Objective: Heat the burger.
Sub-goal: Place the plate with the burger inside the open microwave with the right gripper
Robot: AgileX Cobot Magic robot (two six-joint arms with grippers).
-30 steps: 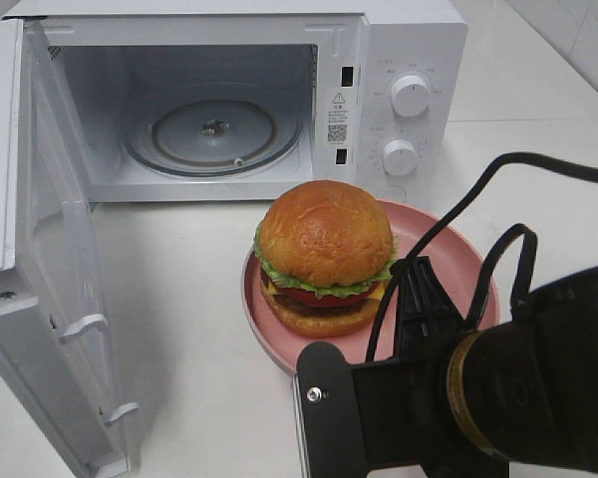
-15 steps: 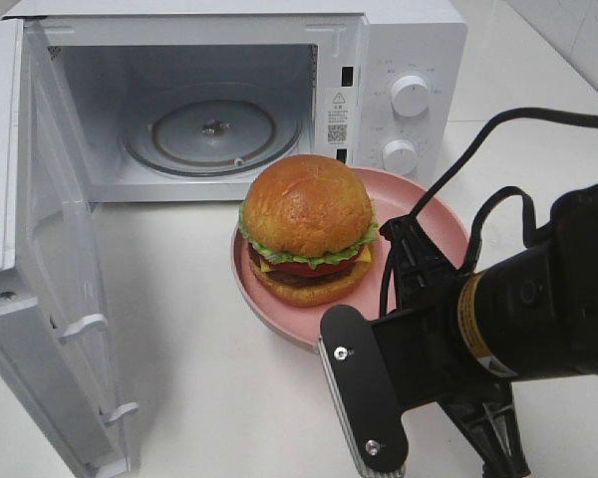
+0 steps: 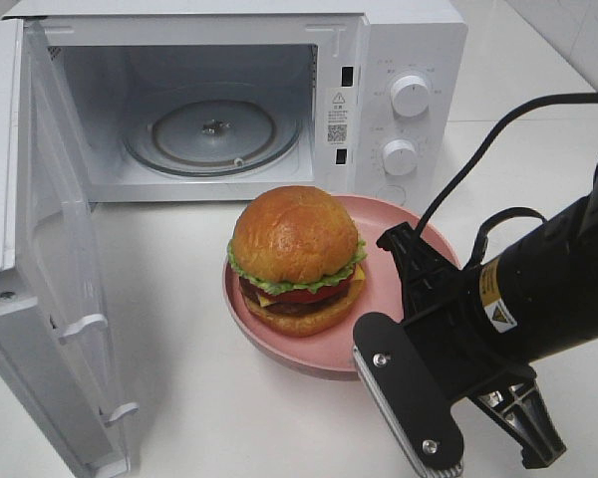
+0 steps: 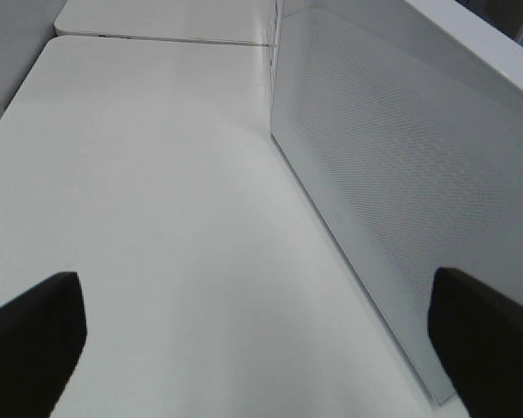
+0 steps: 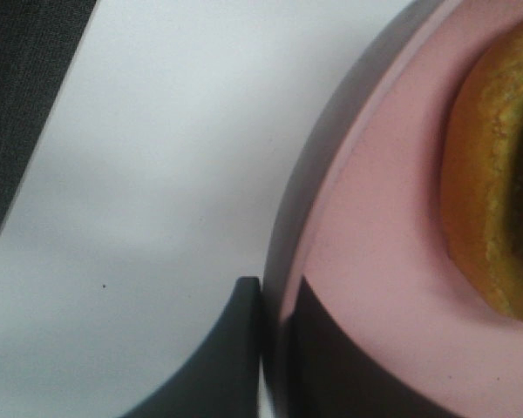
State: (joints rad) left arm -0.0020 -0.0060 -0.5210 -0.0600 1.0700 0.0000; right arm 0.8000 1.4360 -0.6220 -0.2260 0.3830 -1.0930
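The burger, with its golden bun, lettuce, tomato and cheese, sits on a pink plate held above the white table in front of the open microwave. My right gripper is shut on the plate's right rim. In the right wrist view the right gripper has one dark finger outside the rim and the other on the plate, with the burger's bottom bun beside it. My left gripper is open and empty over bare table beside the microwave door. It is out of the exterior view.
The microwave door stands swung open on the left, with latch hooks at its near edge. The glass turntable lies inside the cavity. Two knobs sit on the right panel. The right arm's black cable arcs over the table.
The plate with the burger has shifted left above the table, in front of the microwave opening. The right arm has swung and drawn back to the right, still gripping the rim.
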